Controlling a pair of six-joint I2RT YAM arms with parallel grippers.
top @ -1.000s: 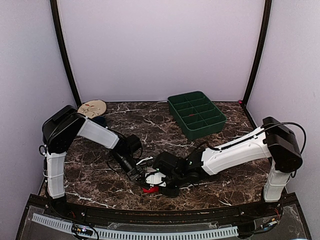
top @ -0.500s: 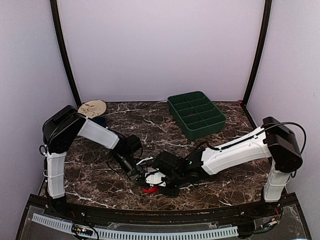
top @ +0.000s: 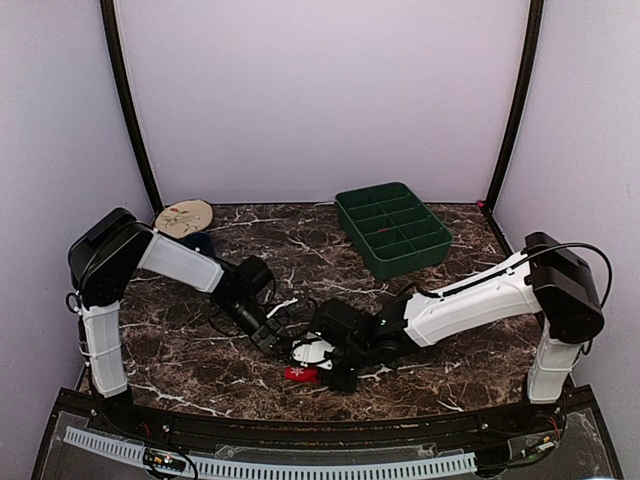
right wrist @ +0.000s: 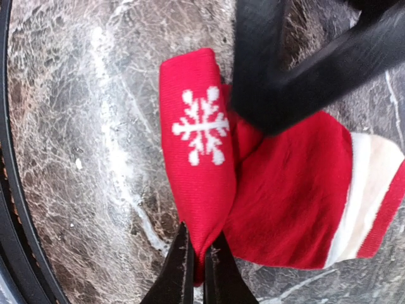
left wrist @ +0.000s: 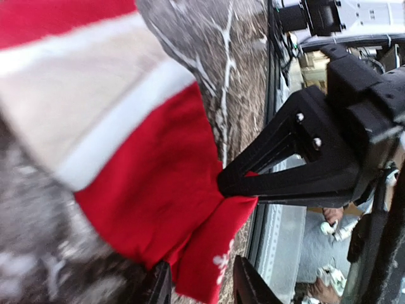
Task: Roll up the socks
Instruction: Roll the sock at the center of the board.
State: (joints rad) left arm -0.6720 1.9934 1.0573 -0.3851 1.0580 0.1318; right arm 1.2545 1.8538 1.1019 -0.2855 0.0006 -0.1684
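Socks (top: 298, 374) lie folded on marble table (top: 175, 350), lower centre of overhead view. Right gripper (right wrist: 199, 275) just clamped onto snowflake fold; left gripper (left wrist: 201, 286) just loosened, jaws narrowly apart (handover, apparently). Rolling looks barely begun.

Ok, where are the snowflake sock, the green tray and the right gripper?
snowflake sock (right wrist: 197, 171): right wrist view, on the folded red strip just below the snowflake.
green tray (top: 415, 260): top external view, on its near wall.
right gripper (right wrist: 198, 250): right wrist view, midway between its fingertips, which pinch the sock's end.
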